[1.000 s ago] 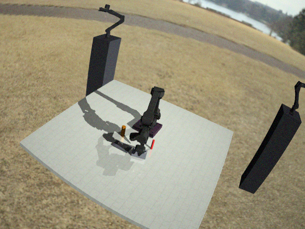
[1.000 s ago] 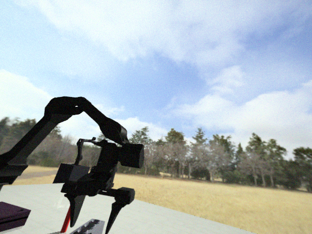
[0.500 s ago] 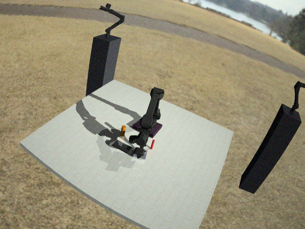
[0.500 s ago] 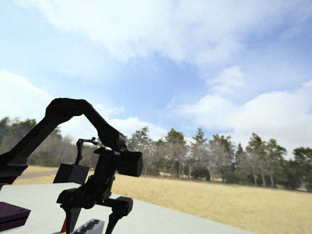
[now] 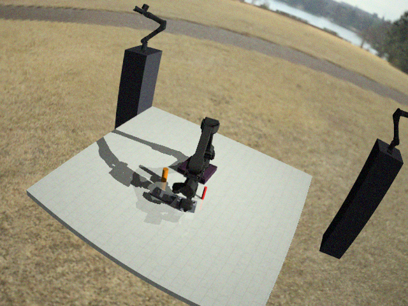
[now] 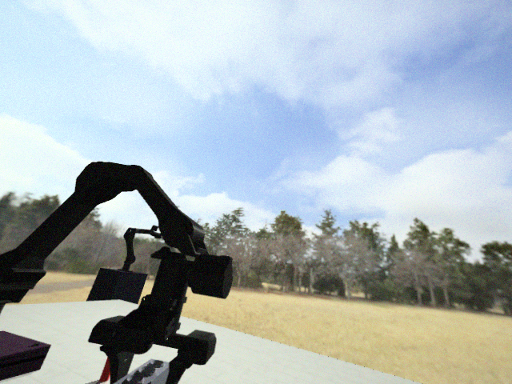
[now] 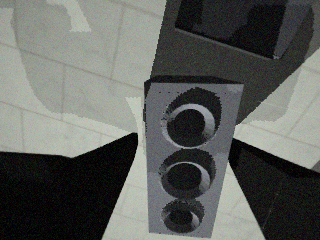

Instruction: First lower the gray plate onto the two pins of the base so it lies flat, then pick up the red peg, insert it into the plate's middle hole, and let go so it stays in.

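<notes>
Between the parted fingers of our black gripper (image 5: 187,204) (image 6: 144,374) (image 7: 184,137), we had the gray, three-holed rectangular plate (image 5: 194,208) (image 6: 160,369) (image 7: 153,150); its long axis ran across their closing line; we saw a sliver beside one finger; the dark base (image 5: 167,198) (image 7: 230,30) lay just beyond its end.

From my feed, the gray plate (image 5: 193,211) (image 6: 159,367) (image 7: 154,150) reads as smooth, with a dull metallic or plastic look, and pale highlights line its hole rims. The arm (image 5: 198,154) (image 6: 157,198) and gripper (image 7: 180,140) look matt black, nearly without shine. I see the red peg (image 5: 204,192) (image 6: 106,369) and orange cylinder (image 5: 164,174) as smooth, plastic-like. The tabletop (image 5: 230,230) (image 6: 289,358) (image 7: 40,65) resembles pale tile, faintly mottled; the dark pedestals (image 5: 131,87) (image 6: 118,285) look smooth.
</notes>
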`<control>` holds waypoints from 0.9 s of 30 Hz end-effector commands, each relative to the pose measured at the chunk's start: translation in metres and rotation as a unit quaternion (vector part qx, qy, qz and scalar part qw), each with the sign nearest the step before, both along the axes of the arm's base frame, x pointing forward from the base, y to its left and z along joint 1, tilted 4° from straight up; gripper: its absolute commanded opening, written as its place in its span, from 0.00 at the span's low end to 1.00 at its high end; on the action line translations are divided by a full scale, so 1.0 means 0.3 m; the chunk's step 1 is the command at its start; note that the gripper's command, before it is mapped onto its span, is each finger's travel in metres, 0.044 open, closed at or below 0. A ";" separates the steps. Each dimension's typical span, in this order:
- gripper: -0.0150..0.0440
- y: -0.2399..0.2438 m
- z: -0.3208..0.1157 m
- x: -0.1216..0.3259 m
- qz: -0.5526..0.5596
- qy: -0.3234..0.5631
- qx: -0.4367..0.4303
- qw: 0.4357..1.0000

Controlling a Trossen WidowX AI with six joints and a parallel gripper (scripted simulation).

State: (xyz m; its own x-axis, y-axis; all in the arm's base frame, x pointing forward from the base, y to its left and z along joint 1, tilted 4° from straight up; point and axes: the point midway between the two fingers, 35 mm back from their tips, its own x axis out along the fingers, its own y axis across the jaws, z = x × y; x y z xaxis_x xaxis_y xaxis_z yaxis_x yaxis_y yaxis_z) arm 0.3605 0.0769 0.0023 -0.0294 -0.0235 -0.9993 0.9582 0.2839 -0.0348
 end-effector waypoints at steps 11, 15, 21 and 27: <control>0.34 -0.002 -0.001 0.002 0.002 -0.001 -0.002 1.000; 0.30 -0.002 -0.001 0.002 0.002 -0.001 -0.002 1.000; 0.25 -0.002 0.000 0.002 0.002 -0.001 -0.002 1.000; 0.25 0.003 0.053 0.015 0.002 -0.001 -0.002 1.000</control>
State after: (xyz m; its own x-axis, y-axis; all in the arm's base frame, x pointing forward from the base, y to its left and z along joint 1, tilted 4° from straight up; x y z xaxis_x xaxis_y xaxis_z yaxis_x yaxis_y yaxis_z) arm 0.3611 0.0773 0.0083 -0.0361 -0.0251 -0.9990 0.9578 0.2844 -0.0417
